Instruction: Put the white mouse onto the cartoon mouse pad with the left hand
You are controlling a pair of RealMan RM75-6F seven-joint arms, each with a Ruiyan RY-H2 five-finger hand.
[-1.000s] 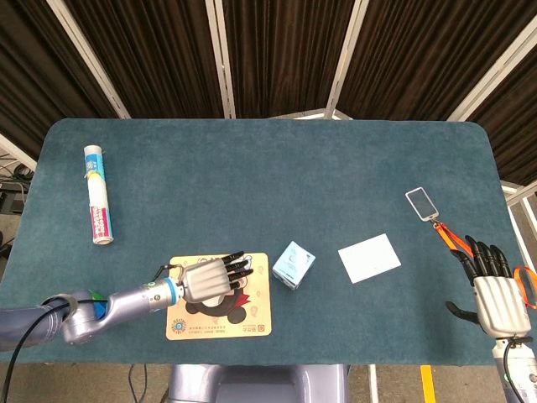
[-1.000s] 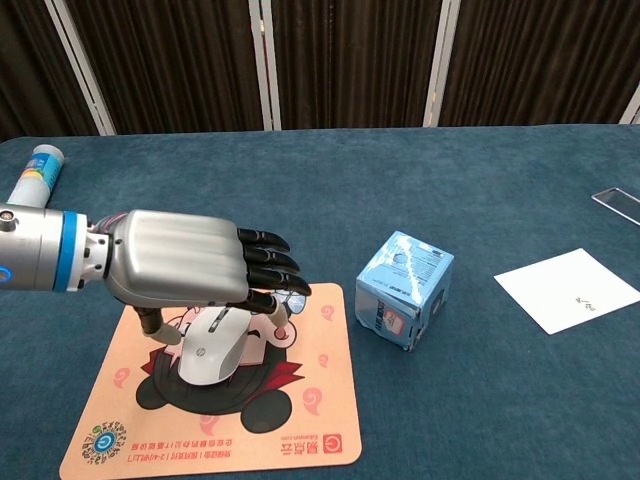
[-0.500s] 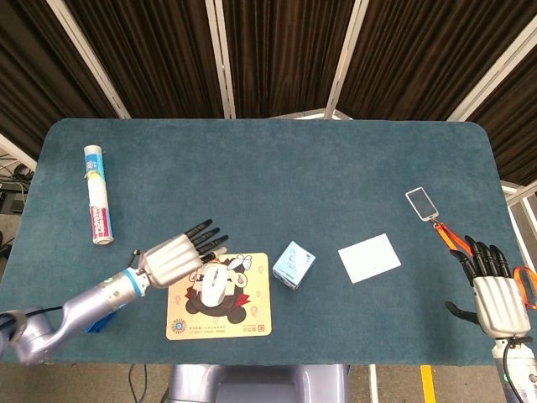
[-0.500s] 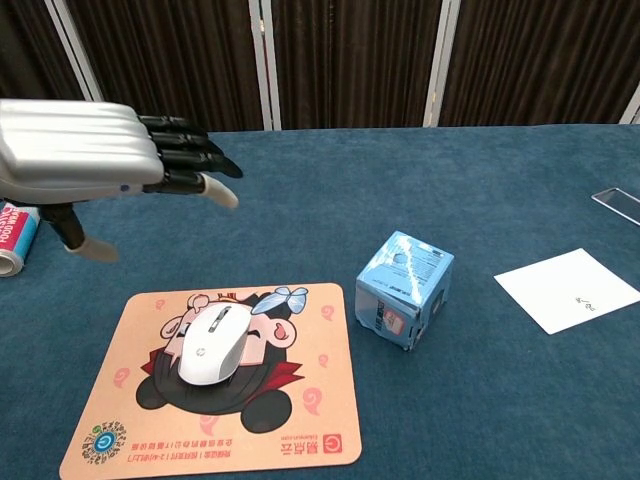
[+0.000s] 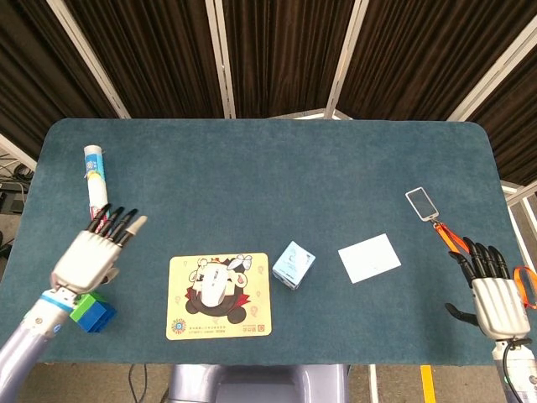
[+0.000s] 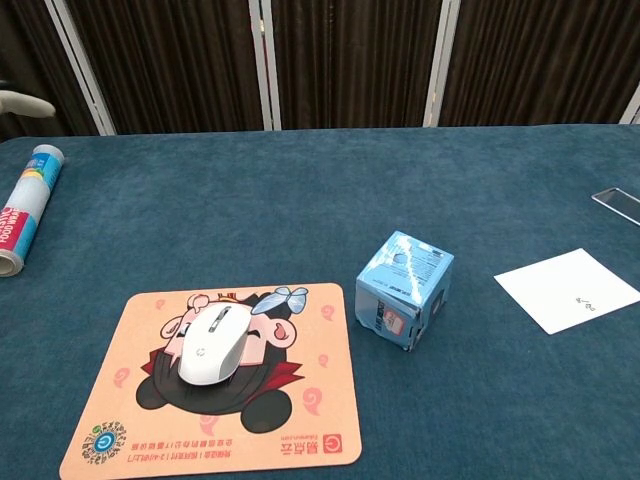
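Note:
The white mouse (image 5: pixel 215 287) (image 6: pixel 211 346) lies on the cartoon mouse pad (image 5: pixel 252 322) (image 6: pixel 310 434), near the pad's middle, with nothing touching it. My left hand (image 5: pixel 91 253) hovers well to the left of the pad, fingers stretched out and apart, holding nothing. Only a fingertip (image 6: pixel 25 103) of it shows at the left edge of the chest view. My right hand (image 5: pixel 493 295) hovers at the table's right front corner, fingers spread and empty.
A light blue box (image 5: pixel 293 264) (image 6: pixel 404 289) stands just right of the pad. A white paper (image 5: pixel 369 257) (image 6: pixel 566 288) lies further right, a badge with an orange lanyard (image 5: pixel 422 202) beyond it. A tube (image 5: pixel 97 193) (image 6: pixel 26 207) lies far left. Under my left wrist sit blue and green blocks (image 5: pixel 91 310).
My left hand has let go of the mouse, lifted off the pad and drawn back to the left. The mouse stays on the pad. The right hand has not moved.

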